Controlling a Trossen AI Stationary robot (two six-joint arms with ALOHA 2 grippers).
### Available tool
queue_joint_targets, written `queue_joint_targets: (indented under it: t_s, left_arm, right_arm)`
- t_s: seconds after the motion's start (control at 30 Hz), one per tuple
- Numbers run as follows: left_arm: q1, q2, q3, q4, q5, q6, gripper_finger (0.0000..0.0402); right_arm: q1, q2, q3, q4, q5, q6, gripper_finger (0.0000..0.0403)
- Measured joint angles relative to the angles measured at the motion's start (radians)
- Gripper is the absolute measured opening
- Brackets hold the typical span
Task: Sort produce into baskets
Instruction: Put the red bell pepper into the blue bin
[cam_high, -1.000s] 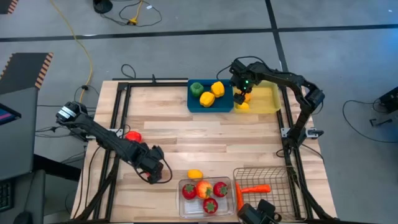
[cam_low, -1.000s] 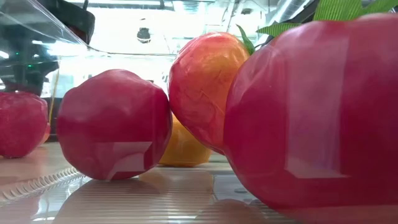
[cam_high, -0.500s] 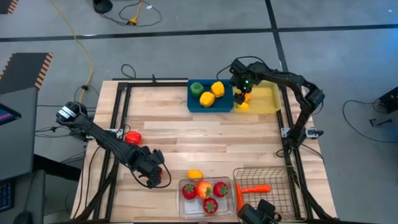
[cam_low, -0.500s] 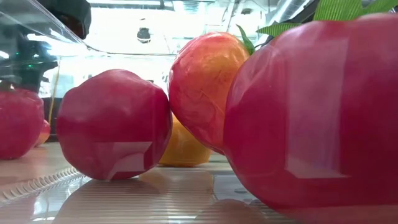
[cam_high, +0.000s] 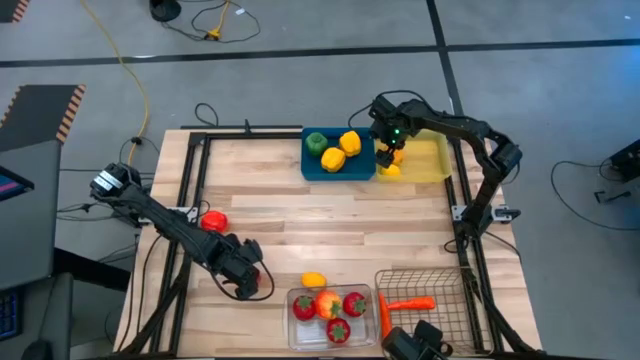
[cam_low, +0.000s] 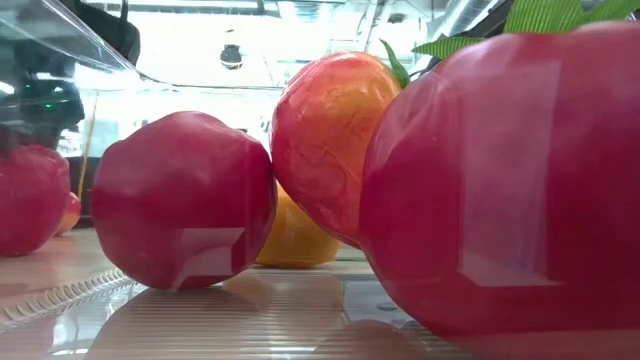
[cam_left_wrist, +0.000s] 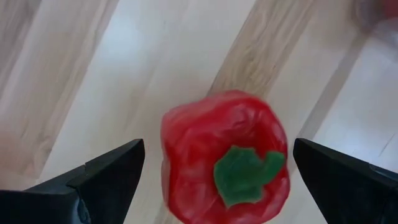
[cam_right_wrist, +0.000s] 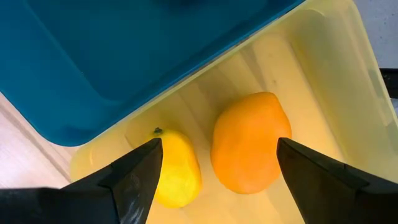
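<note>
Wooden bench held four baskets. Since a second before, the left pincer had crept nearer, released, above a red pepper beside the clear bin. The right pincer hung spread over an orange and lemon in the yellow tray; the blue tray crowded alongside.

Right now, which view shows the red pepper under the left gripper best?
Left wrist view: the red pepper fills the frame between the open fingers, stem up. In the high view the gripper hides it. The right wrist view doesn't show it.
</note>
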Motion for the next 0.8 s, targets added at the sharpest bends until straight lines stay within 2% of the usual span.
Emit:
queue_joint_targets:
  t_s: [0.37, 0.47, 0.7, 0.8]
  left_arm:
    - [0.0, 0.0, -0.053, 0.06, 0.009, -0.013, 0.0389]
    - [0.0, 0.0, -0.055, 0.061, 0.018, -0.025, 0.0364]
    - [0.004, -0.002, -0.056, 0.063, 0.064, -0.05, 0.0275]
    - [0.015, -0.003, -0.049, 0.058, 0.064, -0.062, 0.0273]
  right_arm:
    - [0.0, 0.0, 0.0, 0.0, 0.0, 0.0, 0.0343]
    - [0.0, 0.0, 0.0, 0.0, 0.0, 0.0, 0.0343]
    - [0.0, -0.001, 0.0, -0.002, 0.0, 0.0, 0.0343]
    - [0.001, -0.017, 0.0, -0.002, 0.0, 0.0, 0.0343]
